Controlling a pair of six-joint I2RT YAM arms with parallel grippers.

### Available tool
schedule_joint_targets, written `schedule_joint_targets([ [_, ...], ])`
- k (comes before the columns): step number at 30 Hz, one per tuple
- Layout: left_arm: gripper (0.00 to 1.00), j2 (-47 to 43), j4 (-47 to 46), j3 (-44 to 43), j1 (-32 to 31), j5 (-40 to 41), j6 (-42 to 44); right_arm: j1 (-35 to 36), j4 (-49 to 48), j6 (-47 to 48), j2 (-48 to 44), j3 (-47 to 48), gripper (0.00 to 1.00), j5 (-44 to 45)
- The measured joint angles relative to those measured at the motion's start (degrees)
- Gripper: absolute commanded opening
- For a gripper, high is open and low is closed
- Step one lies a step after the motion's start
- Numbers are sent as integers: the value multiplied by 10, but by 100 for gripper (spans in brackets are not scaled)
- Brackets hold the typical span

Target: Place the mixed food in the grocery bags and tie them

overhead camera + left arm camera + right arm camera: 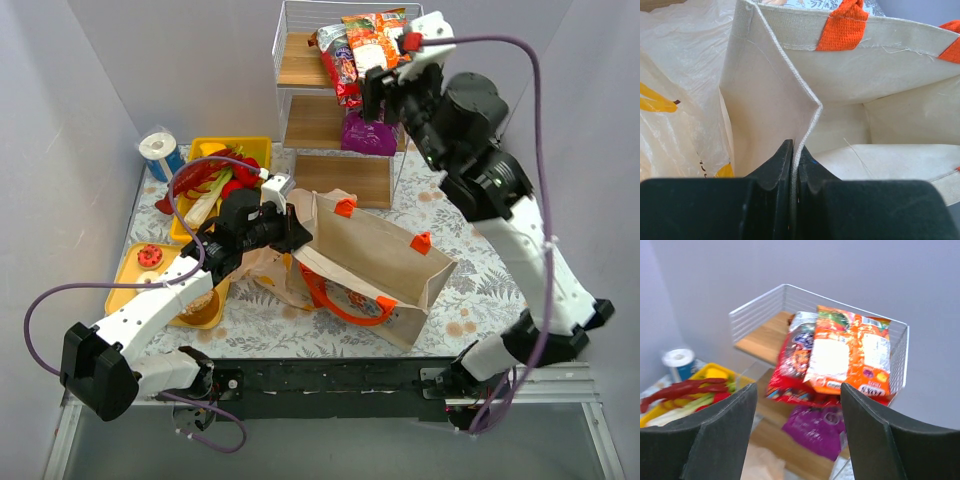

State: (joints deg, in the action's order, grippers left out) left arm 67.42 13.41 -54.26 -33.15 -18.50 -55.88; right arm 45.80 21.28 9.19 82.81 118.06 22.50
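Left claw [794, 150] is pinched tight on the rim seam of the beige fabric tote with orange handles [765, 90], standing on the floral bench [470, 295]. A thin peach plastic carrier [675, 75] touches it. Beyond, right claw [798, 390] is spread wide and empty before shiny red-and-orange crisp packets [850, 357] in the white wire rack [756, 315].

Beige tote [372, 262], stiff fabric with orange handles: sits at the centre of the bench [450, 215], mouth open with bare cream lining showing inside. One folded corner of its rim is pinched flat between the closed fingers of the left end effector [794, 150]. Peach plastic carrier [265, 268], thin and translucent with orange print: lies crumpled on the bench, touching the tote's left side. Orange crisp packet [850, 357]: overlaps a red crisp packet [790, 365], both flat on the top shelf of the wire rack [755, 315], with the purple snack packet [815, 427] on the shelf below.
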Motion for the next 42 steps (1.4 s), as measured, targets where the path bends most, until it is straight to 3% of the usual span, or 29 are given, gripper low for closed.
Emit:
schedule_joint_targets([
  [5,0,-2,-4,4,0,0,0,-68,-25,31,100,26,77,-17],
  [11,0,-9,-5,9,0,1,2,-100,-29,61,159,31,82,-46],
  [18,0,-16,-3,13,0,2,5,-103,-52,82,163,35,61,-47],
  [25,0,-16,-3,13,0,3,6,-109,-74,90,155,16,59,-45],
  [29,0,-16,-3,13,0,3,6,-114,-78,90,147,-2,69,-49],
  [35,0,-16,-3,13,0,3,6,-117,-79,90,129,-38,75,-67],
  [40,0,-16,-3,13,0,3,6,-118,-78,92,129,-39,59,-70],
  [42,0,-16,-3,13,0,3,6,-120,-78,94,129,-39,38,-70],
])
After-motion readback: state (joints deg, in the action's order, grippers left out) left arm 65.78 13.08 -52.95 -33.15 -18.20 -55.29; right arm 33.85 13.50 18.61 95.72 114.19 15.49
